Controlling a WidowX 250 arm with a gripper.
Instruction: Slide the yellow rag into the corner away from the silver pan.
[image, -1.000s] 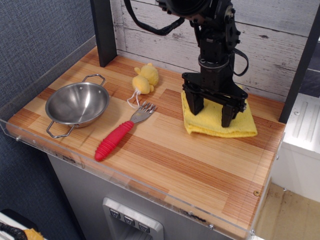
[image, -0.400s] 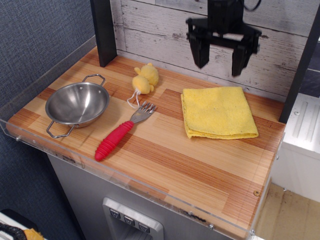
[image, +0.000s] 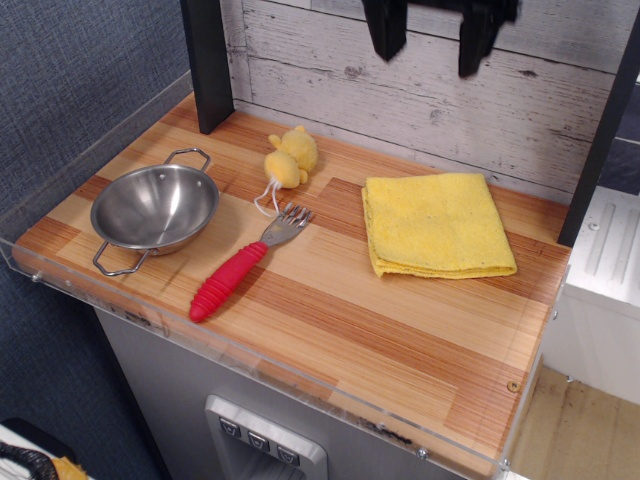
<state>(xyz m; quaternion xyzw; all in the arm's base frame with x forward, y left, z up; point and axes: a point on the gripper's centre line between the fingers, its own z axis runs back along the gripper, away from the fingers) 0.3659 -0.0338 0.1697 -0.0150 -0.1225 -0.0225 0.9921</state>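
On the striped countertop (image: 330, 330), the yellow rag (image: 437, 224) lies flat.

One yellow rag (image: 437, 224), one silver pan (image: 155, 208), one red-handled fork (image: 246, 264), one yellow plush toy (image: 290, 156)

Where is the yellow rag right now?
The yellow rag lies flat at the back right of the wooden countertop, near the plank wall and black post, far from the silver pan.
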